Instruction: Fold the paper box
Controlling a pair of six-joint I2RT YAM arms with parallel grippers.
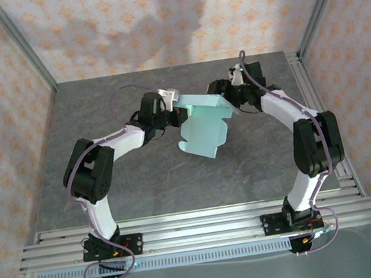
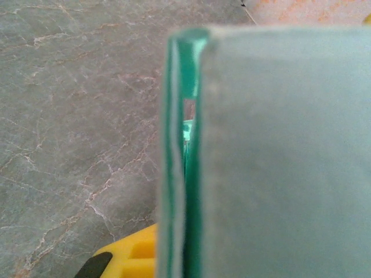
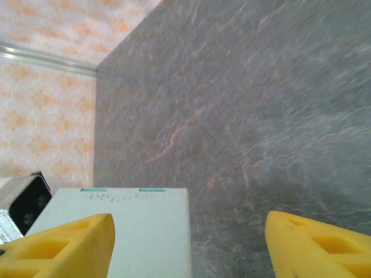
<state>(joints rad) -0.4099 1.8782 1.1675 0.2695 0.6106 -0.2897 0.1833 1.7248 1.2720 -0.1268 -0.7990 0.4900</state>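
Observation:
The paper box (image 1: pixel 205 128) is a pale mint-green card held up above the grey table between both arms, with a tabbed flap hanging toward the front. My left gripper (image 1: pixel 180 114) is shut on its left edge. In the left wrist view the folded card (image 2: pixel 272 156) stands very close, edge-on, and hides one jaw; one yellow finger (image 2: pixel 130 258) shows at the lower left. My right gripper (image 1: pixel 230 101) sits at the card's upper right corner. In the right wrist view its yellow fingers (image 3: pixel 75 243) stand wide apart, open, and a flat card panel (image 3: pixel 139 231) lies beside the left one.
The grey marbled table (image 1: pixel 157 184) lies beneath the card. Aluminium rails (image 1: pixel 198 230) run along the near edge with both arm bases on them. Patterned walls and metal posts (image 1: pixel 21 48) close in the back and sides.

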